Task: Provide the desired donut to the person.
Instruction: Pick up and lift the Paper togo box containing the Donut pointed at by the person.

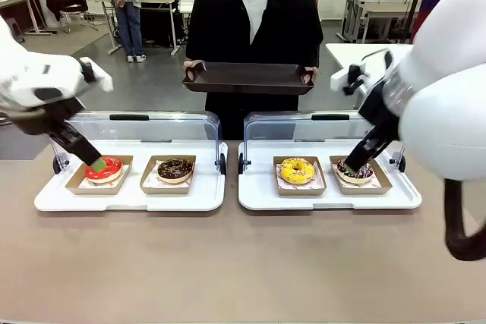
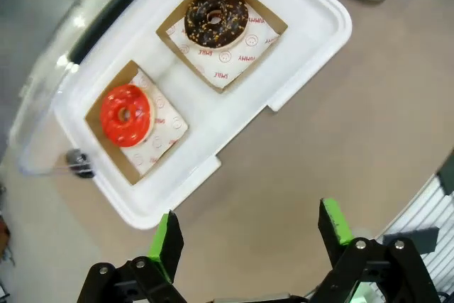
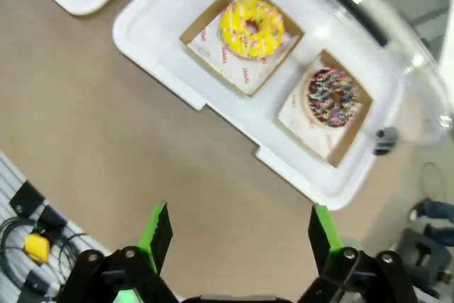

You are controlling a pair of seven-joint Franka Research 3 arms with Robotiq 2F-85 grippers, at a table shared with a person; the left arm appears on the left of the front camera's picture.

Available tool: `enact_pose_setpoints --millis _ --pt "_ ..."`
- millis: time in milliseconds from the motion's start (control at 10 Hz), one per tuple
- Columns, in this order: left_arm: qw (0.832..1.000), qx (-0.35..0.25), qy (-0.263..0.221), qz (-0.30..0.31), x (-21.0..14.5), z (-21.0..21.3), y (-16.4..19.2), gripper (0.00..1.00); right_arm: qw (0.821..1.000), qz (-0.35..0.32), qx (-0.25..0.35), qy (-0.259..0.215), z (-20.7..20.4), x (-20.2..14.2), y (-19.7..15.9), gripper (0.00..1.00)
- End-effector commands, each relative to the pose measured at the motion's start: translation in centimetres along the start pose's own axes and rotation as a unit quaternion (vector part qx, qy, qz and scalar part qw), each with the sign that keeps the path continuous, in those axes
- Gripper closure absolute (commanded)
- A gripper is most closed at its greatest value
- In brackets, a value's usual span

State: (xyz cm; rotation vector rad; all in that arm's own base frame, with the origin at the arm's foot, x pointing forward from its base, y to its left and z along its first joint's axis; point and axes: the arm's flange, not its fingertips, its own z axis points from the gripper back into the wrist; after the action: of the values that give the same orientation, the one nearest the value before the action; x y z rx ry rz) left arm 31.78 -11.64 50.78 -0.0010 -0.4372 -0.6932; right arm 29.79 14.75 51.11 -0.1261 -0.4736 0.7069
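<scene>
Donuts (image 1: 176, 170) lie boxed in white bins (image 1: 129, 199); person (image 1: 288, 28) holds a tray (image 1: 247, 79); left claw (image 2: 248, 223) and right claw (image 3: 240, 219) gape empty.

The left tray (image 1: 129, 199) lies beside the right tray (image 1: 326, 199), person (image 1: 254, 32) behind.

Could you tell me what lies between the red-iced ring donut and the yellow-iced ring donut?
In the front view, the chocolate-iced ring donut lies between the red-iced ring donut and the yellow-iced ring donut.
</scene>
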Motion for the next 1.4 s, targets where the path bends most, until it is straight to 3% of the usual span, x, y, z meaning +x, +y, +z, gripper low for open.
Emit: enact_pose_setpoints --millis 0,100,500,600,700,900,1100,1300 --pt "0.999 0.024 -0.031 0.006 -6.3 0.5 -1.2 0.00 0.999 -0.023 -0.041 -0.018 1.6 -4.3 0.9 0.00" --pt "1.000 0.000 0.000 0.000 0.0 0.0 0.0 0.00 1.000 0.000 0.000 0.000 0.0 0.0 0.0 0.00" --pt "1.000 0.002 -0.001 0.002 -0.5 1.2 0.0 0.00 1.000 -0.001 -0.008 0.000 1.4 -0.6 0.1 0.00" --pt "0.987 -0.155 -0.006 -0.050 0.2 2.0 4.0 0.00 0.993 0.068 0.030 -0.097 2.4 -0.7 -4.0 0.00" --pt "0.985 -0.158 -0.043 -0.060 0.1 3.5 7.1 0.00 0.989 0.040 0.027 -0.142 3.9 -0.9 -8.1 0.00" --pt "0.965 -0.228 -0.099 -0.079 -0.2 6.2 11.7 0.00 0.981 0.010 0.025 -0.194 5.7 -2.2 -14.4 0.00" --pt "0.943 -0.271 -0.158 -0.108 -1.5 7.7 15.8 0.00 0.975 -0.010 0.087 -0.205 6.9 -3.8 -18.9 0.00" --pt "0.928 -0.266 -0.214 -0.152 -3.1 9.6 18.7 0.00 0.968 0.023 0.160 -0.193 8.8 -4.7 -20.9 0.00"
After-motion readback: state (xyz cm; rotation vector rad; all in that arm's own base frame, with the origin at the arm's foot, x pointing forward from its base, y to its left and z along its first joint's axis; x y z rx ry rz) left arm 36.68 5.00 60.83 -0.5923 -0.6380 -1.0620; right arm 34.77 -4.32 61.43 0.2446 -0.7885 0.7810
